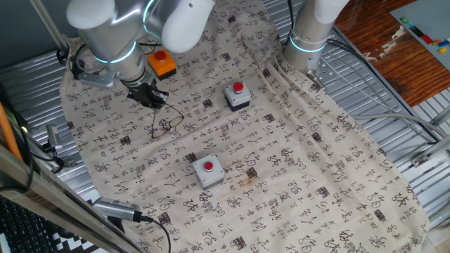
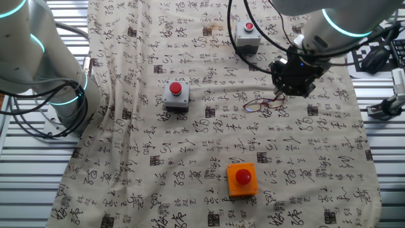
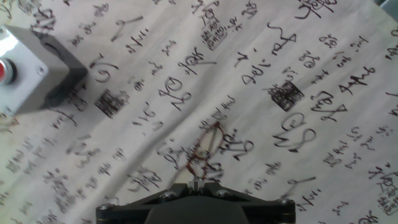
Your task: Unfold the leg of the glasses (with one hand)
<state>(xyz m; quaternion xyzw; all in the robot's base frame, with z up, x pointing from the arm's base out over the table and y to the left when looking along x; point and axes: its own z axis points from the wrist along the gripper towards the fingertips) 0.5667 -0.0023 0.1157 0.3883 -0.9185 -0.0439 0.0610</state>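
Observation:
The glasses, thin reddish-brown wire frames, lie on the printed cloth left of centre. Both legs rise from them to my gripper, whose black fingers are shut on their ends. The other fixed view shows the glasses just left of the gripper. In the hand view the frames lie straight ahead of the gripper, and the wire runs back into the closed tips. The lenses are hard to make out against the black characters.
Two grey boxes with red buttons and an orange button box stand on the cloth. A second arm's base stands at the back. Metal slats surround the cloth. One grey box shows upper left in the hand view.

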